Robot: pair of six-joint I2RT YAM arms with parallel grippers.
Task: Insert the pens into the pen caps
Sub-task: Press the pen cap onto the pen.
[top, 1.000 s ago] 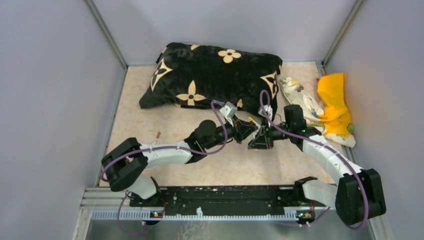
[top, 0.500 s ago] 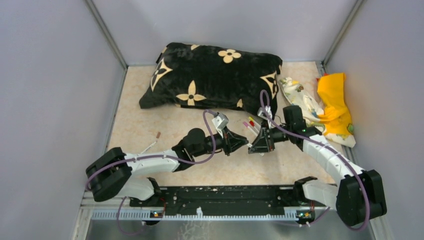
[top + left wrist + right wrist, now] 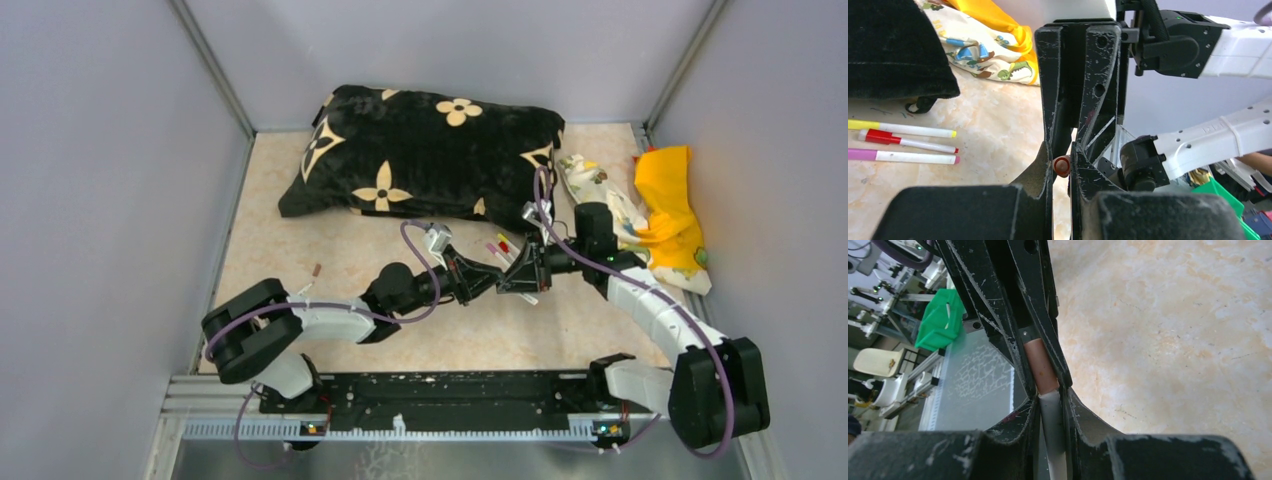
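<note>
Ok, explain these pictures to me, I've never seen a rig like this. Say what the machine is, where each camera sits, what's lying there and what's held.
Two robot arms are bolted at the near edge of a table. One picture looks down from above; the other two come from a camera on each wrist. On the table lie a black flowered cushion, a yellow cloth, a patterned cloth and several loose pens. The left tool grips a brownish cap. The right tool grips a white pen, its end against the cap.

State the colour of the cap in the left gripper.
Brownish pink. The cap shows best in the right wrist view.
</note>
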